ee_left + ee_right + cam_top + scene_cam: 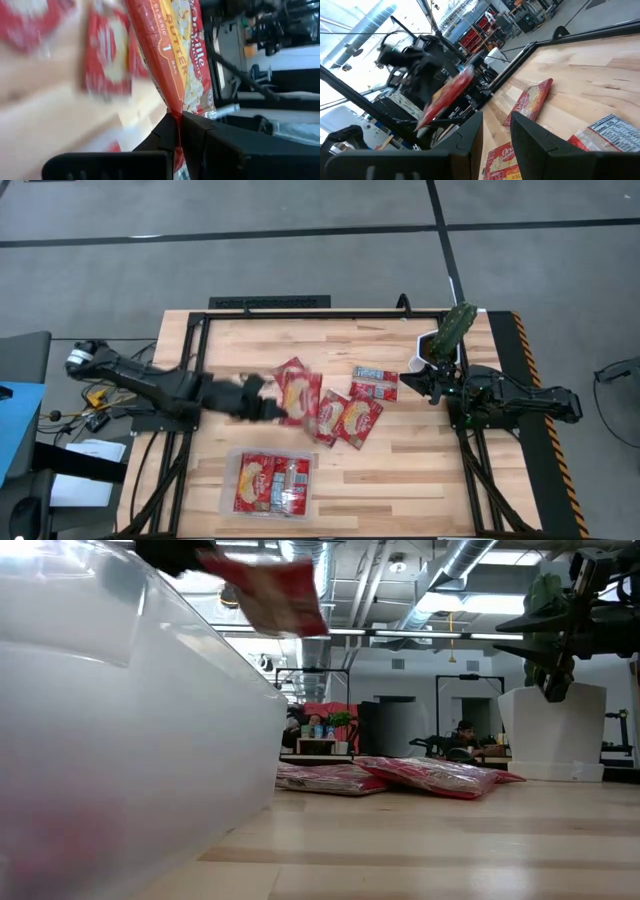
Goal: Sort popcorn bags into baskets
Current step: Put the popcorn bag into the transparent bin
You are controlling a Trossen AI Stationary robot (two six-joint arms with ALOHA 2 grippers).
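Carry step: left gripper [283,411] pinches a popcorn bag [298,390] lifted beyond the clear tray [229,477]; next, swing over tray and release; right gripper [416,383] idle, fingers narrowly apart.

Wooden table [400,460] bears popcorn bags [347,418], tray [229,477], bowl [440,348]

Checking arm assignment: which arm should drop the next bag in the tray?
Left. Its tool already grips a popcorn bag near the tray; the right tool waits empty by the white bowl.
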